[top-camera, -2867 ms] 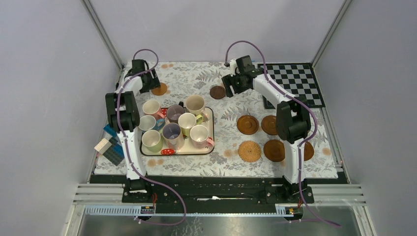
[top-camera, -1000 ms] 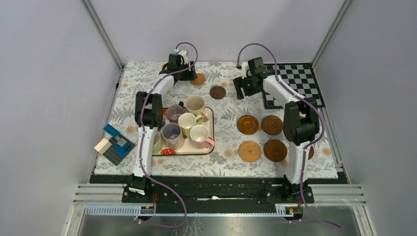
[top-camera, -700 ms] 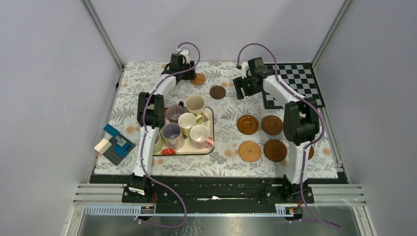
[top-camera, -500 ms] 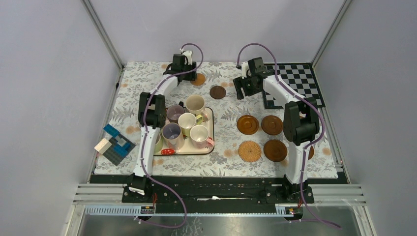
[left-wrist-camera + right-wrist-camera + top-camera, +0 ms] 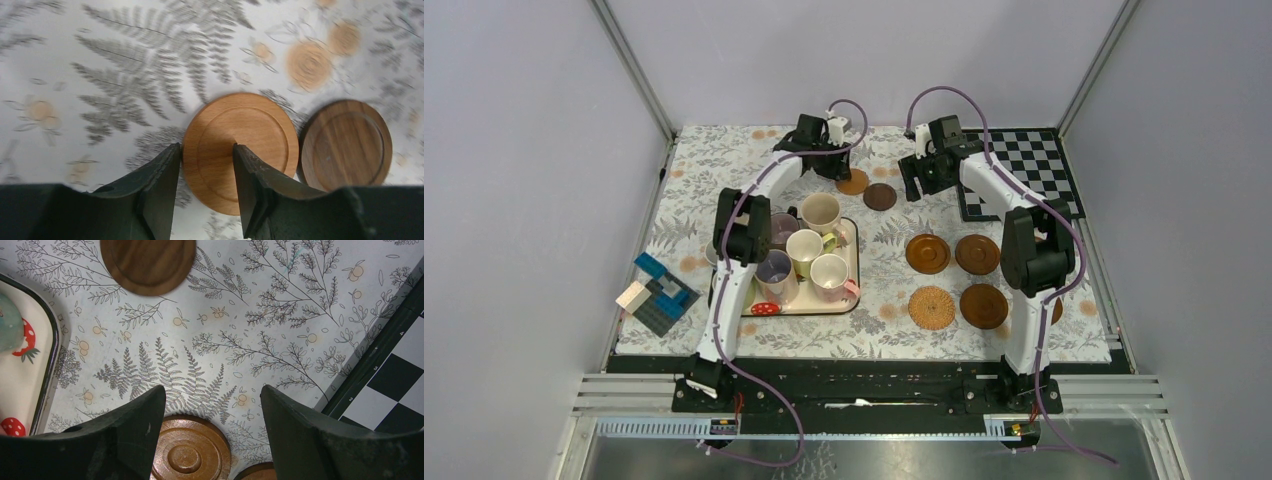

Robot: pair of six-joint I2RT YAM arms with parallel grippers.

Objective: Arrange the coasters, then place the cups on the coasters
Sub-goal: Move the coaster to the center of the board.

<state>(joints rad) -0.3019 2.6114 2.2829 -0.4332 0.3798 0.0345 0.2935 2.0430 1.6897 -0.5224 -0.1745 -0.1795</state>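
My left gripper [image 5: 839, 170] reaches to the far middle of the cloth. It is part open over the rim of a light tan coaster [image 5: 250, 145], with one finger at the disc's edge and the other on its top. This coaster [image 5: 854, 183] lies flat, touching a dark coaster [image 5: 881, 196] [image 5: 345, 145]. My right gripper [image 5: 921, 183] [image 5: 212, 390] hovers open just right of them, holding nothing. Several more coasters lie at the right, among them a ridged one [image 5: 927, 253] [image 5: 192, 450] and a woven one [image 5: 932, 307]. Several cups [image 5: 821, 212] stand on the strawberry tray [image 5: 854, 296].
A checkerboard mat [image 5: 1024, 165] [image 5: 400, 385] lies at the far right. Toy blocks [image 5: 656, 293] sit at the cloth's left edge. My left arm crosses over the tray and hides some cups. The tray's corner [image 5: 47, 355] shows in the right wrist view.
My left arm has swung right, bringing the tan coaster from the far left up against the dark coaster, which shifted slightly. The left jaws have narrowed. The right arm has barely moved.
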